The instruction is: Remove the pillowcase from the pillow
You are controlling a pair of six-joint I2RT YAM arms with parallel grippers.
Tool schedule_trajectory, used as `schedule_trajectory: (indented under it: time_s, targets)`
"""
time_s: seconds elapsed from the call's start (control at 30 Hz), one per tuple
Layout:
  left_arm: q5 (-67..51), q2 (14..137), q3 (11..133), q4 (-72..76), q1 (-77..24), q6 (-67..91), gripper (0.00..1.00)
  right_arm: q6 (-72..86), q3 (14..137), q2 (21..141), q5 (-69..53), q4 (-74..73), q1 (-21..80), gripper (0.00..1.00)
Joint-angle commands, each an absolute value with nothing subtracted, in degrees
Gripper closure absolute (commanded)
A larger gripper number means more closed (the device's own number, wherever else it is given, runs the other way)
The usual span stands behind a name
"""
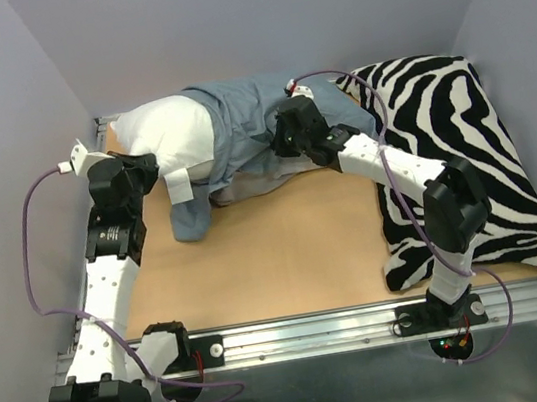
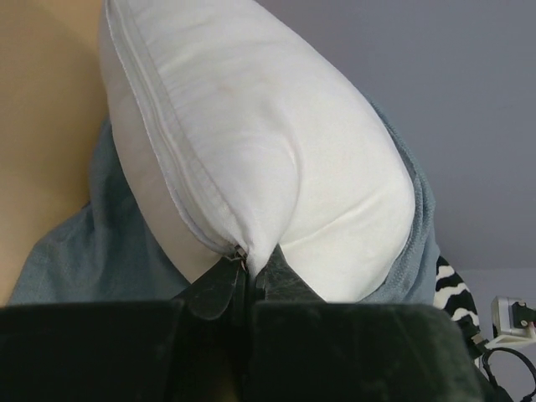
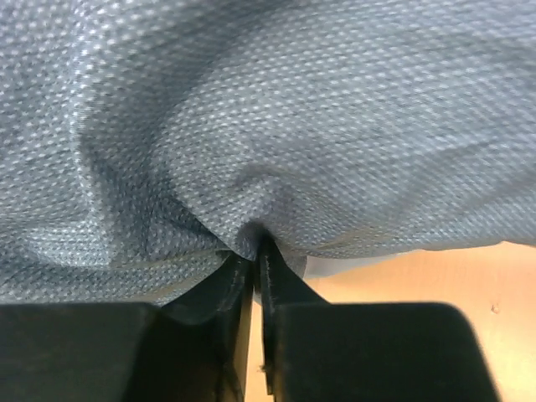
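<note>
Anchored pillow (image 1: 173, 134), pinched pillowcase (image 1: 242, 124), upper middle of the top view
My left gripper (image 2: 244, 270) is pressed tight on the pillow's bare corner, to anchor it, I judge, while my right gripper (image 3: 255, 244) nips a fold of the pillowcase, bunched over the pillow's right half, ready to drag it off rightward; the white tag (image 1: 179, 187) shows no writing I can read

Pale lilac-grey walls (image 1: 250, 12) close in on three sides, evenly lit, with only soft shadows. The table (image 1: 286, 249) has a tan top and a metal rail (image 1: 319, 333) along its near edge. A zebra cushion (image 1: 451, 133) lies at its right.
</note>
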State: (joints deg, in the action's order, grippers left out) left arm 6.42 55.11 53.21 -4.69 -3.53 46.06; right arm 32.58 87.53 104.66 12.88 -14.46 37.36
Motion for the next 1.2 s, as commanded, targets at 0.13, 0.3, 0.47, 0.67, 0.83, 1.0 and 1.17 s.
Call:
schedule_trajectory:
  time_s: [0.13, 0.3, 0.47, 0.67, 0.83, 1.0, 1.17]
  targets:
    - [8.2, 54.4, 64.6, 0.1, 2.1, 41.0, 1.0, 32.1, 81.6, 95.5, 16.2, -14.0, 29.8, 0.99]
    - [3.7, 56.7, 71.9, -2.9, 10.7, 41.0, 1.0, 33.1, 76.5, 91.0, 15.9, -15.6, 20.5, 0.99]
    - [-3.2, 59.4, 76.9, -4.7, 20.5, 41.9, 1.0, 35.2, 75.1, 88.9, 9.2, -16.6, 9.8, 0.99]
    - [-0.4, 61.4, 76.8, -6.1, 23.5, 40.3, 1.0, 36.2, 79.7, 88.7, 5.6, -19.0, 4.1, 0.99]
    - [-8.7, 63.0, 66.3, -1.0, 21.5, 41.8, 1.0, 36.1, 78.3, 88.8, -1.1, -18.7, 7.6, 0.99]
    - [-7.9, 65.3, 61.2, -1.1, 18.1, 36.8, 1.0, 34.5, 70.8, 87.8, 1.9, -16.2, 17.6, 0.99]
    - [12.5, 59.9, 66.2, -12.1, 13.6, 32.8, 0.03, 35.7, 60.2, 84.9, 4.0, -12.5, 26.3, 0.99]
